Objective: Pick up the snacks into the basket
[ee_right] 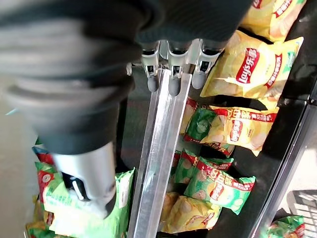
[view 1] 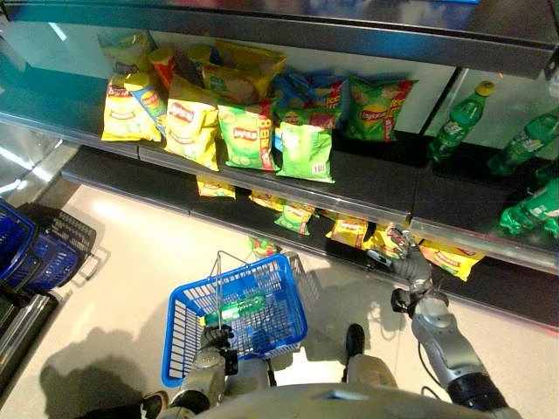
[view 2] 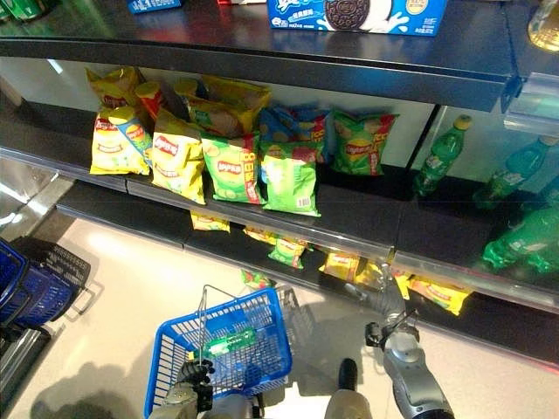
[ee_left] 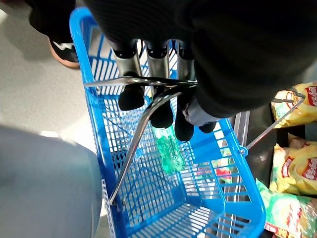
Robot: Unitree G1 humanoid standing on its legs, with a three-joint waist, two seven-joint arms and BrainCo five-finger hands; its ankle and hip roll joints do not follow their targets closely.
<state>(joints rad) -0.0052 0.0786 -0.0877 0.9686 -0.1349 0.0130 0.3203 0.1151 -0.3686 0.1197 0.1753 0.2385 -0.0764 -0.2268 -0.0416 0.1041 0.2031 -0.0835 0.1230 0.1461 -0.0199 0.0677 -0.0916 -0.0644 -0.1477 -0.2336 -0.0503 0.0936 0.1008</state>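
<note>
The shelving [view 1: 367,188] runs across in front of the robot, its middle board loaded with snack bags [view 1: 249,131] and its lower board [ee_right: 292,114] holding more. Below it, the blue basket [view 1: 188,327] hangs from its wire handle [ee_left: 143,82], which the left hand [ee_left: 153,64] carries with its fingers [ee_left: 131,96] curled round the wire; directly beneath those fingertips a green bottle [ee_left: 168,151] lies on the basket floor, and no snack bag can be made out inside. The right hand [ee_right: 171,59] reaches toward the lower board with its fingers [ee_right: 173,84] open and the thumb spread wide from them, holding nothing; a yellow chip bag [ee_right: 247,62] lies just beyond the fingertips. The step in hand looks like the reach for a first bag. Next, the right hand must go in under the shelf edge [ee_right: 161,148], close on that bag, then bring it back over the basket.
</note>
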